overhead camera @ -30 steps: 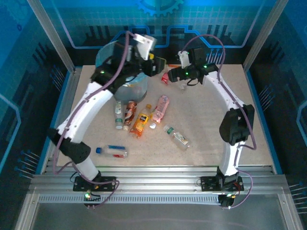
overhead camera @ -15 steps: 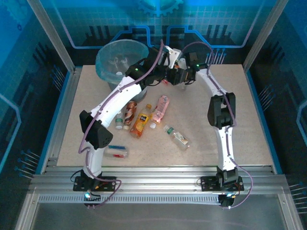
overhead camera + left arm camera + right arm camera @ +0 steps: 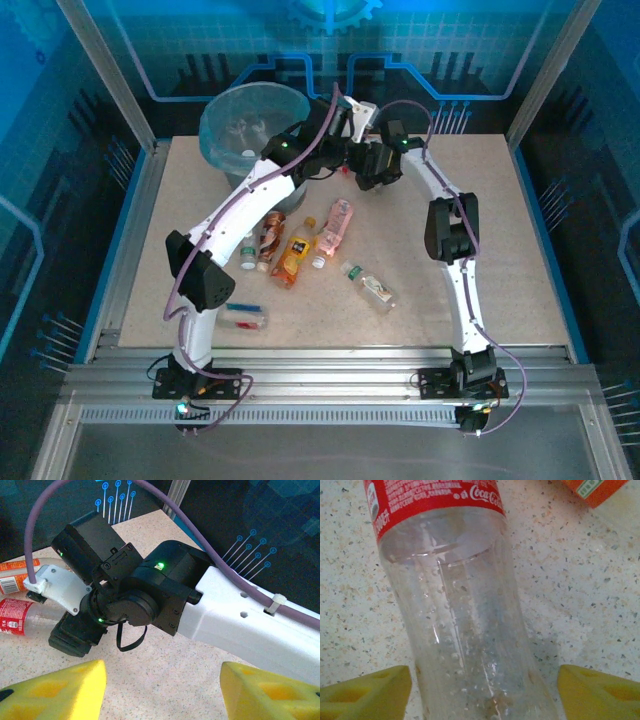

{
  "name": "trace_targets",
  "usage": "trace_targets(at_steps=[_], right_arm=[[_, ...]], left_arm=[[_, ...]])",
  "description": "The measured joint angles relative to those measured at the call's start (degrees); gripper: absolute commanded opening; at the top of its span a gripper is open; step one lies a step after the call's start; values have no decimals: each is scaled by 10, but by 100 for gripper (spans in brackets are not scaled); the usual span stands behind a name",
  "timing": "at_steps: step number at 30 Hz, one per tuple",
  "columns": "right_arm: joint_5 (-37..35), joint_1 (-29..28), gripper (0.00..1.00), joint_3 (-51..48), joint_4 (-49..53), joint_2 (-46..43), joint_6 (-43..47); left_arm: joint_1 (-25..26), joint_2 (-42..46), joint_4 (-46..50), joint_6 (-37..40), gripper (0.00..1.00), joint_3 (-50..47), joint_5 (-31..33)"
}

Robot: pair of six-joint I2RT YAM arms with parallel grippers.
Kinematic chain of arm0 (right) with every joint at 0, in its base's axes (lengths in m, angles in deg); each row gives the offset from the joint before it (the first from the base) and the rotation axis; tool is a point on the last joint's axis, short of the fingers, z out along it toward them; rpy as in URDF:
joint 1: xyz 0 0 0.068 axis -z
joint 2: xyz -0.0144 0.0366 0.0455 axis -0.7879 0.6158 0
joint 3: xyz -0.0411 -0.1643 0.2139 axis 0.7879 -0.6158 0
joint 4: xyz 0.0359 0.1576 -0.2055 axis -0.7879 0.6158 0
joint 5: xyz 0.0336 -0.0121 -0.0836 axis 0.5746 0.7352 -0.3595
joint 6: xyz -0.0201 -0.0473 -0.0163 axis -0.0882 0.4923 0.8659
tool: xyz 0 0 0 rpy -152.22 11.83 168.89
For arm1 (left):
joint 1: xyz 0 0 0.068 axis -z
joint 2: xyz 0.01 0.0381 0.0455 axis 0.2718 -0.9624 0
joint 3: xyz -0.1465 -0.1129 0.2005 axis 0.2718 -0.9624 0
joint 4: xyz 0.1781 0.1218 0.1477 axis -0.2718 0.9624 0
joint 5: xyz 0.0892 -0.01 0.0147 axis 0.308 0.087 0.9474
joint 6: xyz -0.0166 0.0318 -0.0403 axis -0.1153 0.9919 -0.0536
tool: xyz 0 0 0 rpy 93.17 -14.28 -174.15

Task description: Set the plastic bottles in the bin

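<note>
Looking from above, we see the round grey bin with a light-blue plastic bag (image 3: 228, 112) at the far left corner of the speckled table (image 3: 500, 250). By the near edge, on the left, lies a clear plastic bottle with a blue cap (image 3: 240, 317). Toward the middle of the table lie a brown-label bottle (image 3: 271, 238), an orange bottle (image 3: 293, 256) and a pink bottle (image 3: 337, 224), side by side. A clear bottle with a green label (image 3: 372, 288) lies apart from them.

Both arms reach toward the far edge. The left gripper (image 3: 162, 695) has its yellow fingers (image 3: 55, 692) spread apart with nothing between them. It hangs just beside the right arm's black wrist (image 3: 135, 600).

The right gripper (image 3: 485, 690) is low over a clear plastic bottle with a red label (image 3: 465, 620) lying on the table. One finger stands on each side of that bottle. We see a bit of table between the bottle and one finger, so it is not squeezing.
</note>
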Motion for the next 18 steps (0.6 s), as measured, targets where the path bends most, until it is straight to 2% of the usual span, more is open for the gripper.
trace_targets(at_steps=[6, 12, 18], right_arm=[[1, 0, 67, 0, 7, 0, 9], [9, 0, 59, -6, 5, -3, 11], [22, 0, 55, -74, -1, -48, 10]], left_arm=[[0, 3, -2, 0, 62, -10, 0], [0, 16, -1, -1, 62, -25, 0], [0, 50, -2, -1, 62, -39, 3]])
